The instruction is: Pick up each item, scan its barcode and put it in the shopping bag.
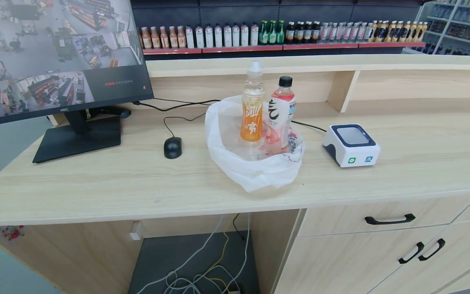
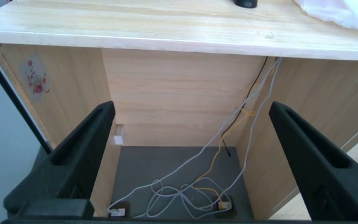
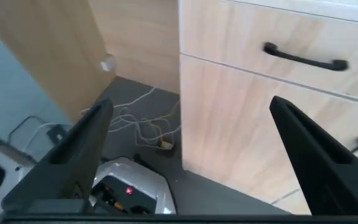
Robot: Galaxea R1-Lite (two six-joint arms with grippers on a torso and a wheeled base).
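Risk of clipping counter edge [image 2: 135,46] above left claw [image 2: 191,109] and right claw [image 3: 191,102], both wide open, empty; jolt could topple bottles [image 1: 252,110] in shopping bag [image 1: 255,175].

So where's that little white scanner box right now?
In the head view, the small white scanner box sits on the light wooden counter, just to the robot's right of the white plastic shopping bag.

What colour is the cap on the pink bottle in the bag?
Black; the cap shows best in the head view.
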